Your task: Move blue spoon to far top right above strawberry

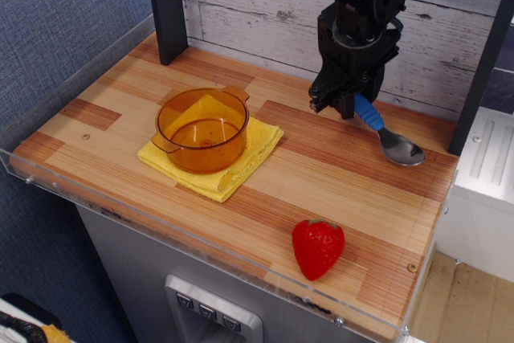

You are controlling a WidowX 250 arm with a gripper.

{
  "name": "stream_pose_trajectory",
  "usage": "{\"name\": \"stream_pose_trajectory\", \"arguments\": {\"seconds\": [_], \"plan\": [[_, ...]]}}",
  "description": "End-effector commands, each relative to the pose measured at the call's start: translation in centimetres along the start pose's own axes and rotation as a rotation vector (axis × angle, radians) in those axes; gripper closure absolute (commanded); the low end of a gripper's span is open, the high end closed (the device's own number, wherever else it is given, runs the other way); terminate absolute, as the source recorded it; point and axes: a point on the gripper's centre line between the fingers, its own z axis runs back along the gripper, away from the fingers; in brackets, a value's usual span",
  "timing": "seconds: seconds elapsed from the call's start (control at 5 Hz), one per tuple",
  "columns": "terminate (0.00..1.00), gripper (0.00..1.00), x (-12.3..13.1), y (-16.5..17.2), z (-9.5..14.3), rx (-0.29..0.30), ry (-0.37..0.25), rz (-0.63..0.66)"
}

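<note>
The blue spoon [385, 134] has a bright-blue handle and a silver bowl. It slants down to the right at the far right of the wooden table, its bowl at or just above the surface. My gripper [351, 106] is black, comes down from above and is shut on the top of the blue handle. The strawberry [317, 247], glossy red, lies near the front edge, well in front of the spoon and apart from it.
An orange see-through pot [201, 128] stands on a yellow cloth [249, 153] at the middle left. A dark post [166, 7] rises at the back left. A plank wall runs behind. A clear rim [201, 242] edges the table's front.
</note>
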Motion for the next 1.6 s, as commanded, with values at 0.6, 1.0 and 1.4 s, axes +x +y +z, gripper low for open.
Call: {"name": "stream_pose_trajectory", "arguments": {"seconds": [0.6, 1.0, 1.4], "plan": [[0.0, 0.0, 0.0, -0.5, 3.1, -0.06, -0.019, -0.034], [0.0, 0.0, 1.3, 0.0, 7.6, -0.115, -0.092, -0.109], [0.0, 0.0, 0.2, 2.1, 11.5, -0.135, 0.05, -0.401]]}}
